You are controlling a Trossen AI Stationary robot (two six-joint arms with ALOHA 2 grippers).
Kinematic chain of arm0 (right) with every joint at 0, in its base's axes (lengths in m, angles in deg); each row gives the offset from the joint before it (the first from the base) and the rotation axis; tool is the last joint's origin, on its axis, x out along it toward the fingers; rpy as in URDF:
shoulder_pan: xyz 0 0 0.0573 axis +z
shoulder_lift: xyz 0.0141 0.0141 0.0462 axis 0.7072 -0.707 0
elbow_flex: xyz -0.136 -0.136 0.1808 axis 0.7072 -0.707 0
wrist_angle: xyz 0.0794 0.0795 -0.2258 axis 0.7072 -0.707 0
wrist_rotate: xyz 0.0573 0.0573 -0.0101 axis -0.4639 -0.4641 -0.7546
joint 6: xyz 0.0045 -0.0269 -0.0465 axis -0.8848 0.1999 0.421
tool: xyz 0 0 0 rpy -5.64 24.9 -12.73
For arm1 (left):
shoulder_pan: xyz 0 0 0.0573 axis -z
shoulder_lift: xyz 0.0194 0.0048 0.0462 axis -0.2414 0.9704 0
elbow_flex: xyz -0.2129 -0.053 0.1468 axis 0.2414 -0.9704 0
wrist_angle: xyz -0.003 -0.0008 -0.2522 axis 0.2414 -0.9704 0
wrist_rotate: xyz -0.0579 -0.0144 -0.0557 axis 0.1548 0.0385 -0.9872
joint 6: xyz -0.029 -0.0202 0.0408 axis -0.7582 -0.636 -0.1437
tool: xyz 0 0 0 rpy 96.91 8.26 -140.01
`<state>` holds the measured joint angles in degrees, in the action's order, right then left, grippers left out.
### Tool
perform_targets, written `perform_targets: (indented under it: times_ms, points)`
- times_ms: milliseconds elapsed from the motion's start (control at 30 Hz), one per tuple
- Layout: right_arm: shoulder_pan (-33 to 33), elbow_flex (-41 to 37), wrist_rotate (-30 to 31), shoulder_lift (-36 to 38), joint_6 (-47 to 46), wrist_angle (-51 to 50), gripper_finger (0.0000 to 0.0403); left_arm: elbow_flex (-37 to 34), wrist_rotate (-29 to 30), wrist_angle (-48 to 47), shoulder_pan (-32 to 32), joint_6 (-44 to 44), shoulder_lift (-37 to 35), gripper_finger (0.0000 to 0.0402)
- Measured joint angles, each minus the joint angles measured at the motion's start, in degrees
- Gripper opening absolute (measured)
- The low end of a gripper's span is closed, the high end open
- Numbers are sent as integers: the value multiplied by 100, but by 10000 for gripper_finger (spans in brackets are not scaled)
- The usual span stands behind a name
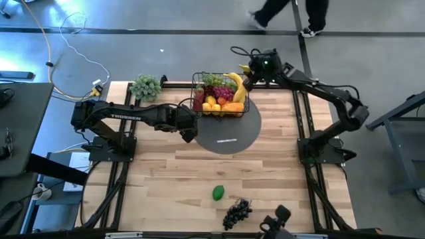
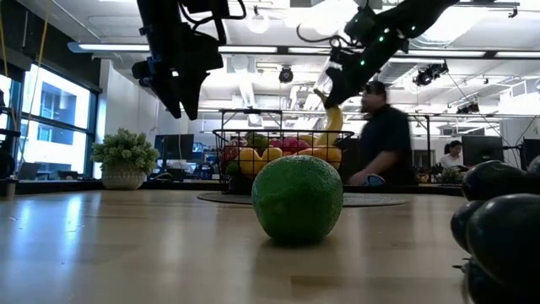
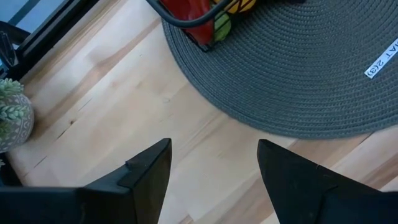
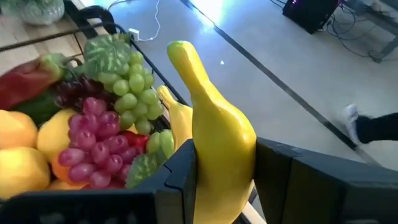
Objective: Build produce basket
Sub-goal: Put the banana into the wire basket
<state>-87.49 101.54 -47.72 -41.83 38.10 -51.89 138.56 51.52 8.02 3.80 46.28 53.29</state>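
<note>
Pale wooden table, plank-grained and smooth, with a round grey woven mat just past its middle toward twelve o'clock. On the mat's far rim, the basket: black wire mesh, rectangular, open-gridded, already heaped with glossy plastic produce, among it green grapes, purple grapes, lemons and oranges. Right gripper at the basket's three o'clock edge, fingers clamped on a yellow banana; long axis steep, tip up, lower end pointing down toward the pile in the low view. Basket directly to nine o'clock of that gripper and a little below, so probably a short carry inward and a lowering before release; smooth curved skin likely to slide off the rounded heap if dropped high. Left gripper at the mat's nine o'clock rim, fingers spread and holding nothing, hanging over bare wood. Still outside the basket, near the table's six o'clock edge: black grapes, a knobbly cluster, and just beside them toward ten o'clock a dimpled green round fruit. Left arm seemingly the nearer to those two. Leafy potted bunch at the far edge, apart.
</note>
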Motion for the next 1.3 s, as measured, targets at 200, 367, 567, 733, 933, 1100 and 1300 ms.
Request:
perform_targets:
  times_ms: [200, 367, 567, 733, 933, 1100, 1300]
  points:
    - [120, 1, 146, -358, 354, 249, 94, 1, 5, -3, 0, -11, 0, 227]
    - [284, 17, 166, -502, 651, 296, 94, 1, 40, -4, 0, -11, 0, 227]
    - [319, 17, 52, -523, 674, 253, 97, 1, 40, -6, 0, -11, 0, 227]
    - [323, 16, 59, -526, 657, 214, 128, 1, 38, -8, 0, -11, 0, 227]
    - [323, -4, 67, -543, 503, 130, 187, 1, 38, -12, 0, 7, 0, 227]
    - [325, -4, 63, -543, -110, 159, 217, 1, 36, -12, 0, 7, 0, 227]
    - [325, 264, 54, -543, -537, -312, 224, 1, -11, -14, 0, 51, 0, 227]
